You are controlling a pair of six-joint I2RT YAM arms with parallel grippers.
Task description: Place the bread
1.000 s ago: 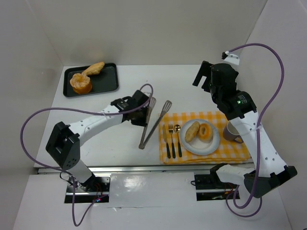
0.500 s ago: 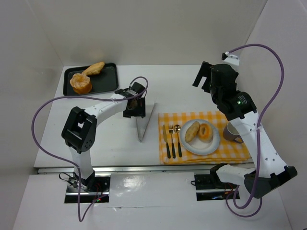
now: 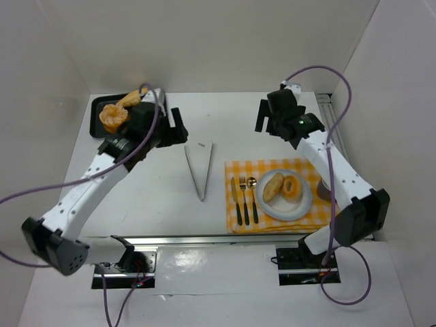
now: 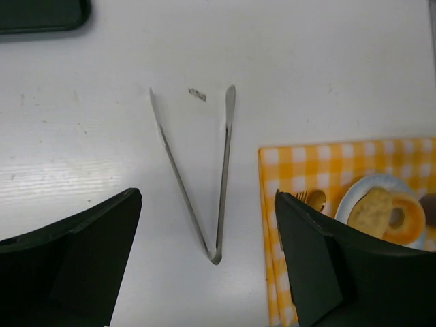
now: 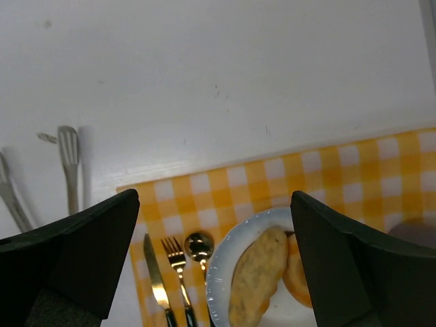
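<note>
Top external view showed the tongs (image 3: 199, 172) lying on the white table (image 3: 150, 197), spread in a V with nothing touching them. The left gripper (image 4: 208, 197) hung above them, its fingers (image 4: 102, 231) set wide apart and nothing between them. The right gripper (image 5: 215, 197) was spread just as wide and was also empty, above the far edge of the yellow checked cloth (image 3: 235, 168). On that cloth sat a white plate (image 3: 279, 212) carrying a long roll (image 3: 273, 186) and a ring-shaped bread (image 3: 292, 187) side by side. A knife (image 3: 234, 201), fork (image 3: 243, 197) and spoon (image 3: 252, 197) lay just left of the plate. More bread (image 3: 112, 119) lay on the black tray (image 3: 97, 129) in the far left corner, partly hidden by the left arm.
</note>
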